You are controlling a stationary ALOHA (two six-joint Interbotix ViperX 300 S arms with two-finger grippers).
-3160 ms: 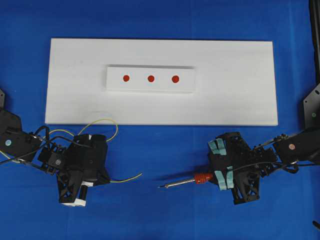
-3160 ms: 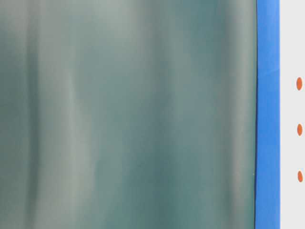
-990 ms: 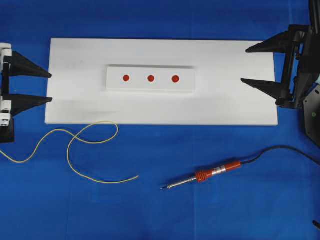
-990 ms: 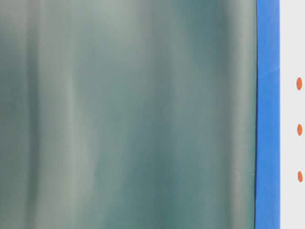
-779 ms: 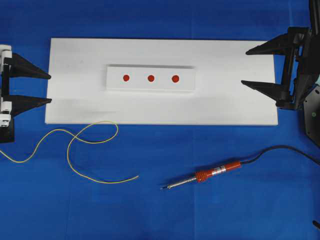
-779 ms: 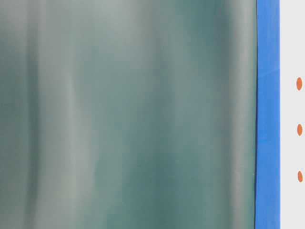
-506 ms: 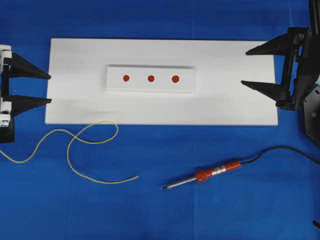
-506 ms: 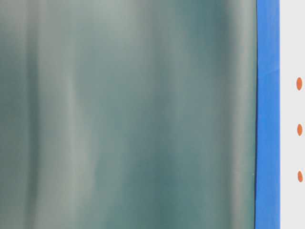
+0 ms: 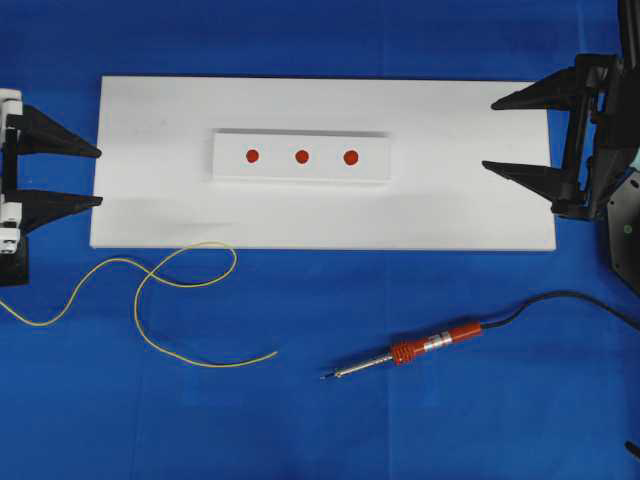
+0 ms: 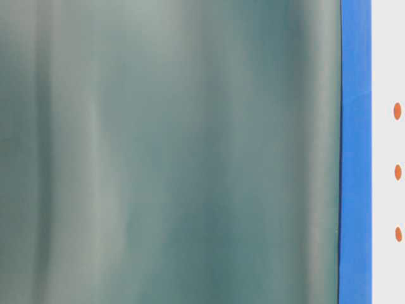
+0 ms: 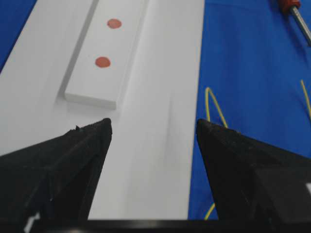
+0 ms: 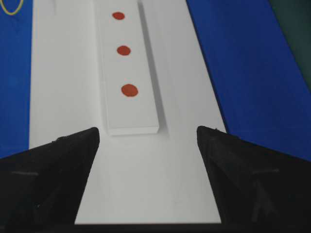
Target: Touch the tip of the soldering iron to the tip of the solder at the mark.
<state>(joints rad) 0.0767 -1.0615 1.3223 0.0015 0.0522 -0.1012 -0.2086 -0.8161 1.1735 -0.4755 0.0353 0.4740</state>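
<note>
The soldering iron (image 9: 430, 345) lies on the blue cloth at the front right, its tip pointing left; its shaft shows in the left wrist view (image 11: 301, 22). The solder (image 9: 150, 330) curls in loose loops on the cloth at the front left, and a loop of it (image 11: 214, 104) shows beside the board. Three red marks (image 9: 301, 157) sit on a small white block (image 9: 230, 168). My left gripper (image 9: 98, 176) stands open at the board's left end, holding nothing. My right gripper (image 9: 490, 134) stands open over the board's right end, also with nothing in it.
The block rests on a large white board (image 9: 450, 210) on the blue cloth. The iron's black cord (image 9: 560, 297) runs off to the right. The table-level view is mostly filled by a blurred grey-green surface (image 10: 164, 152), with the marks (image 10: 397, 172) at its right edge.
Three seconds ago both grippers were low over the solder and the iron; they now stand apart from them at the board's ends. Over the last second nothing has moved.
</note>
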